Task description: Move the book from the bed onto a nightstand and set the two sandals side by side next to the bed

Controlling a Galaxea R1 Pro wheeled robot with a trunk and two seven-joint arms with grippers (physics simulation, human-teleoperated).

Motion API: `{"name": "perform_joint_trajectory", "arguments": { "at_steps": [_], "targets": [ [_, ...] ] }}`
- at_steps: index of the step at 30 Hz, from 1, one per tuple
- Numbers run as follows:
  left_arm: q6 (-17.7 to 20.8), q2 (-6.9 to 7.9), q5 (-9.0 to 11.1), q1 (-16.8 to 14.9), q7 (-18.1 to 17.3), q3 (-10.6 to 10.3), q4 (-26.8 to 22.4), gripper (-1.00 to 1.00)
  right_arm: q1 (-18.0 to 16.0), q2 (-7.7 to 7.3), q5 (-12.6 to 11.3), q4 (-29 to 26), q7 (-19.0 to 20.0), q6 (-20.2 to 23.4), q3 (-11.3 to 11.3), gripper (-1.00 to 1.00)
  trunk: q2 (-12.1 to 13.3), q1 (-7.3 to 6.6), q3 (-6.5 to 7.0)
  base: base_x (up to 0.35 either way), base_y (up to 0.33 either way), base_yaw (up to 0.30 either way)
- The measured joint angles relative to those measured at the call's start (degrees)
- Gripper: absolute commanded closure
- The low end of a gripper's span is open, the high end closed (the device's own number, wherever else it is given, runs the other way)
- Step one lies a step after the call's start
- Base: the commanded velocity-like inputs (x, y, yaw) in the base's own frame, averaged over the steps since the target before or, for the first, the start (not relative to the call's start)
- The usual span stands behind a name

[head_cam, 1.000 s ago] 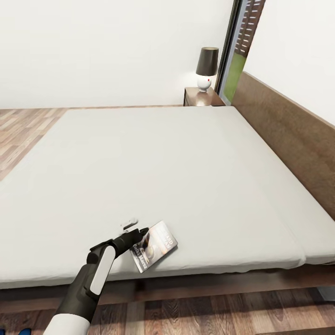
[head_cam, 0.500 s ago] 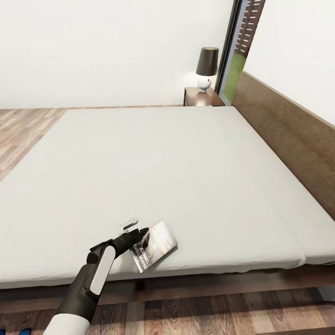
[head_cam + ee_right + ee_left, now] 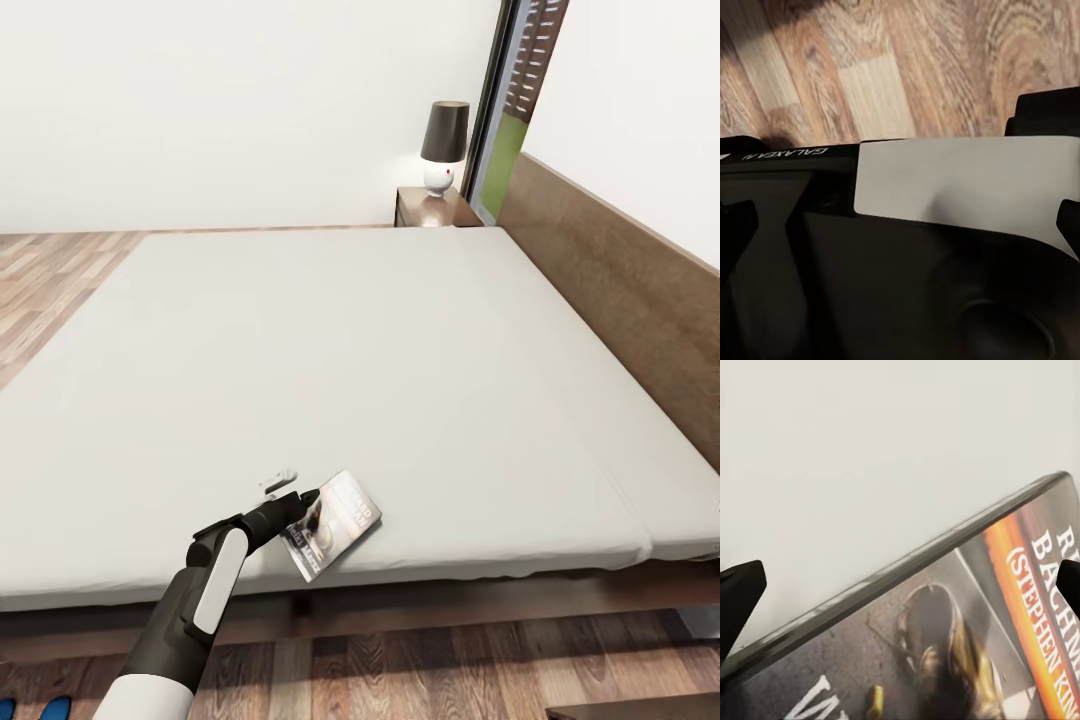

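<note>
Book (image 3: 333,522) lying flat on the bed, left pincer (image 3: 305,497) open at its edge

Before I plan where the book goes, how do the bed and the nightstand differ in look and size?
The bed is large and low, topped by a pale mattress; the nightstand is far smaller. The bed carries the book near its front edge; the nightstand carries a lamp. The bed has a long headboard; the nightstand has none. Both are dark brown wood.
</note>
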Motion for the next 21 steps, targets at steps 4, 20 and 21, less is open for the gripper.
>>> {"name": "perform_joint_trajectory", "arguments": {
  "at_steps": [4,20,21],
  "targets": [
    [0.00,0.00,-0.03,0.00,0.01,0.00,0.00,-1.00,-0.01,0.00,0.02,0.00,0.00,0.00,0.00,-1.00,0.00,0.00,0.00,-0.014,0.000,0.000],
    [0.00,0.00,-0.01,0.00,0.01,0.00,0.00,-1.00,-0.01,0.00,0.01,0.00,0.00,0.00,0.00,-1.00,0.00,0.00,0.00,-0.045,0.000,0.000],
    [0.00,0.00,-0.02,0.00,0.01,0.00,0.00,-1.00,0.00,0.00,0.01,0.00,0.00,0.00,0.00,-1.00,0.00,0.00,0.00,-0.008,0.000,0.000]
  ]
}}
